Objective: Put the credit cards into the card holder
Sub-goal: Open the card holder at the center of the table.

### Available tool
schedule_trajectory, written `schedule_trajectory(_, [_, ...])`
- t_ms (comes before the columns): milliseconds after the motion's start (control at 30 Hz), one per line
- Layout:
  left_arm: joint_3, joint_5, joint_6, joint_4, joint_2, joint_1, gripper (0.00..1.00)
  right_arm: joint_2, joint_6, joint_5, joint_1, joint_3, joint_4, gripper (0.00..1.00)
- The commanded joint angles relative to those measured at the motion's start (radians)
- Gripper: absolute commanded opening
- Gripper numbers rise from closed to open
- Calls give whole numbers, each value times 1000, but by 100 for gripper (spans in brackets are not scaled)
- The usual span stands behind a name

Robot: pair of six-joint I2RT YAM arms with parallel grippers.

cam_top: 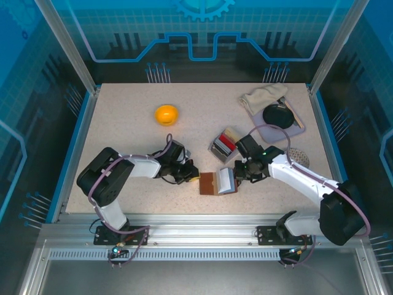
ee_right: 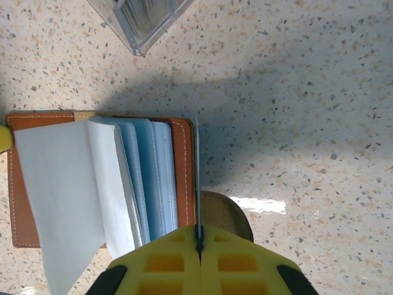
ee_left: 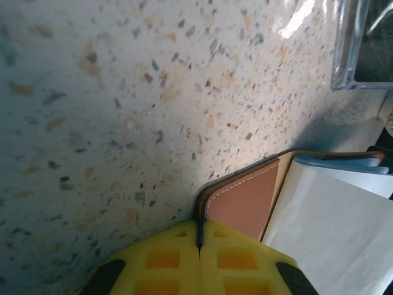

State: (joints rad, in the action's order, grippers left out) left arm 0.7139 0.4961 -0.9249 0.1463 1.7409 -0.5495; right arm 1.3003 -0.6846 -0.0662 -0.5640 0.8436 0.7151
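The reddish-brown card holder (cam_top: 215,183) lies open on the table between the two arms, its grey-blue pockets (ee_right: 147,178) fanned upward. My left gripper (ee_left: 199,236) is shut on the dark edge of its left cover (ee_left: 245,196). My right gripper (ee_right: 198,236) is shut on a thin pale credit card (ee_right: 198,172), seen edge-on. The card stands just right of the holder's right cover (ee_right: 183,166), above the snap tab (ee_right: 230,215). More credit cards, red and dark ones, stand in the clear tray box (cam_top: 222,146) behind the holder.
An orange round object (cam_top: 166,114) sits at the back left. A beige cloth (cam_top: 261,98) and a black disc (cam_top: 277,115) lie at the back right. A mesh-patterned item (cam_top: 298,153) is beside my right arm.
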Motion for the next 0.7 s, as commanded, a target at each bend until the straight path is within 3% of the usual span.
schedule_trajectory(0, [36,22,3,-86,14,3,0,-20,10,54,20,70,-4,5])
schedule_trajectory(67, [90,-8,55,-172,-4,1,0,3,7,51,21,105,28,5])
schedule_trajectory(333, [124,2,42,-181,22,16,0,13,-46,64,15,67,-53,5])
schedule_trajectory(433, [102,1,15,-155,2,14,0,6,-25,-53,8,119,38,4])
schedule_trajectory(667, [124,-22,41,-214,-55,16,0,-28,39,-167,48,177,179,4])
